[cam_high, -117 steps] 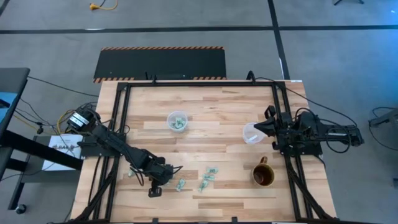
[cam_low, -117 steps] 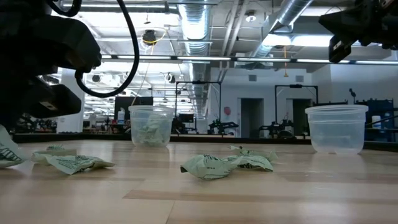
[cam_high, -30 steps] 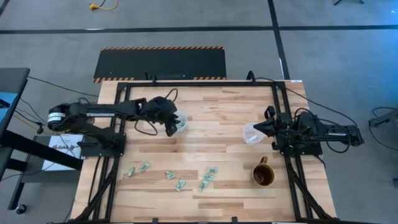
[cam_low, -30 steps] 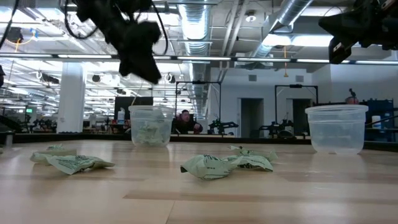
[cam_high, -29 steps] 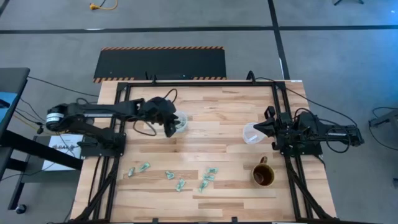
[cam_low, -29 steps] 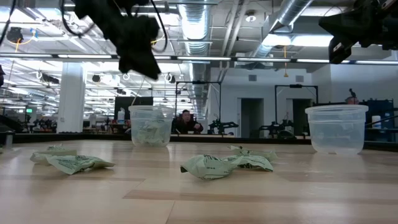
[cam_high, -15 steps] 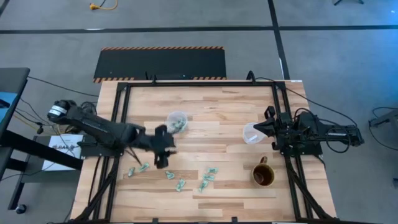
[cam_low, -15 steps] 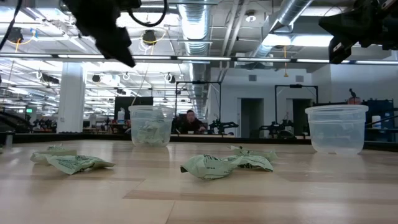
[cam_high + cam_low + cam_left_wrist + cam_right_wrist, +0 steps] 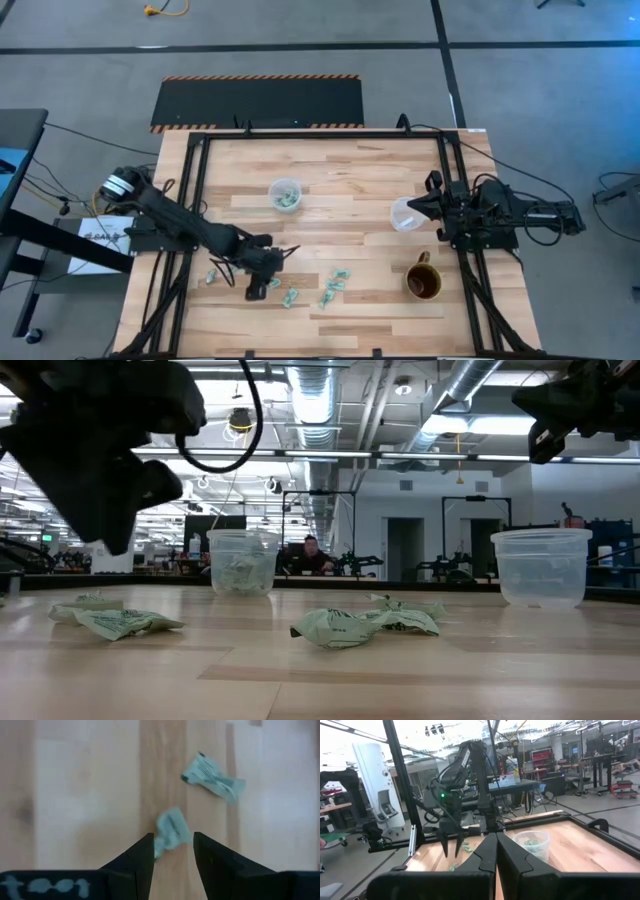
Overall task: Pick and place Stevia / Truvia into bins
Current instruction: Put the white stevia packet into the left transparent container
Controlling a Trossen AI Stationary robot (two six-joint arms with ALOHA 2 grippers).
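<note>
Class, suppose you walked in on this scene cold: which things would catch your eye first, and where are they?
The left gripper hovers low at the table's near side, fingers open over a green sachet. More crumpled sachets lie scattered beside it. Farther back stands a clear cup already holding some.

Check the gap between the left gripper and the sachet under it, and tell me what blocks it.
Nothing visible does. The left gripper hangs open directly over a green sachet, with only bare table around it; another sachet lies off to one side.
</note>
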